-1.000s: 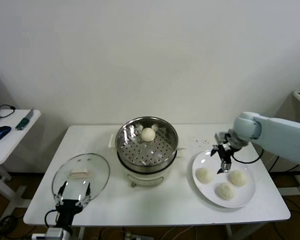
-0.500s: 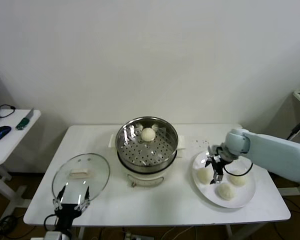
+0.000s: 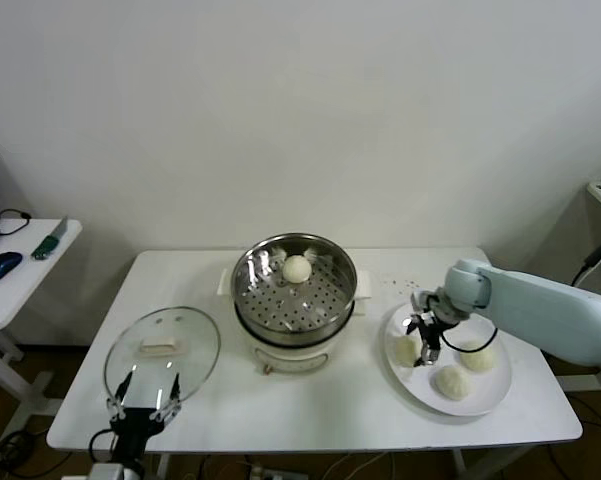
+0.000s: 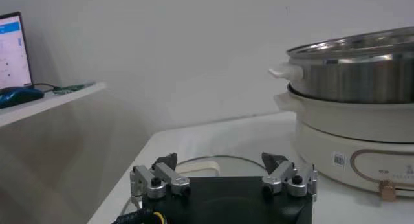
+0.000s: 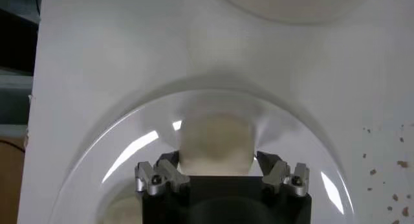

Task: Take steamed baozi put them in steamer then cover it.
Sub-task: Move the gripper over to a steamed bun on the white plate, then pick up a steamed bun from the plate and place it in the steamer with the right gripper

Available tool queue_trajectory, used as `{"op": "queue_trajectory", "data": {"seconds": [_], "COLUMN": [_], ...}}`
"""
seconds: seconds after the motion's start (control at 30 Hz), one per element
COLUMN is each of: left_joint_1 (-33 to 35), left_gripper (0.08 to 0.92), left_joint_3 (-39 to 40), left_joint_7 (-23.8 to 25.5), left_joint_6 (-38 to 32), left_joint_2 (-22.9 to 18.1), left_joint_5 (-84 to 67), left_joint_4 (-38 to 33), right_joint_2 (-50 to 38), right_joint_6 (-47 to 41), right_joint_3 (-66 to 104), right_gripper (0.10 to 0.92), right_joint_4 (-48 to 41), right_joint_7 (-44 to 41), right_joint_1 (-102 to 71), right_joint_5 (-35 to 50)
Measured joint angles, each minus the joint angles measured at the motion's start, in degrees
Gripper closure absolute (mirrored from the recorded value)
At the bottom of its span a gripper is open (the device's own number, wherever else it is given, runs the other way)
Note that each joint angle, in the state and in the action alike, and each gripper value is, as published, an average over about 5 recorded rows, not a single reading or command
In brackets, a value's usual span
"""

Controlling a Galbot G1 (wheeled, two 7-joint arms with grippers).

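Reaching down over the white plate [image 3: 485,395] on the right, our right gripper [image 3: 421,341] straddles the leftmost baozi [image 3: 407,350], fingers on either side of it; we cannot tell whether they grip. One bun [image 3: 297,268] sits in the steamer [image 3: 293,285] at centre. Our left gripper [image 3: 143,397] waits, fingers apart, at the near edge by the glass lid [image 3: 163,347].

Head view looks down over the whole table [image 3: 310,415]; wrist views sit close, only the left showing the steamer [image 4: 352,67].

The right gripper [image 5: 218,173] hides the near side of the baozi [image 5: 216,143] between its fingers [image 5: 162,177].
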Motion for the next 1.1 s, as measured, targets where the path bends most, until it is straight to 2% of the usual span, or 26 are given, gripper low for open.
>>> {"op": "queue_trajectory", "data": {"seconds": [0.23, 0.53, 0.8, 1.1], "left_joint_1": [0.27, 1.01, 1.09, 1.07], "left_gripper": [0.177, 0.177, 0.177, 0.177], "left_joint_3": [-0.04, -0.02, 0.71, 1.71], "left_joint_7": [-0.02, -0.06, -0.04, 0.05], "left_joint_6": [-0.06, -0.2, -0.12, -0.24], "left_joint_2": [-0.03, -0.03, -0.15, 0.11], "left_joint_5": [-0.11, -0.25, -0.34, -0.25], "left_joint_4": [-0.03, -0.67, -1.05, -1.06], "right_joint_2": [-0.16, -1.76, -0.61, 6.16], "right_joint_6": [-0.02, 0.34, 2.16, 2.45], "right_joint_3": [-0.07, -3.15, -12.29, -20.39], "right_gripper": [0.346, 0.362, 0.36, 0.355], "right_joint_4": [0.14, 1.64, 1.68, 1.3], "right_joint_7": [-0.29, 0.1, -0.1, -0.52], "right_joint_1": [0.09, 5.32, 19.76, 34.24], "right_joint_5": [0.59, 4.24, 13.22, 25.53]}}
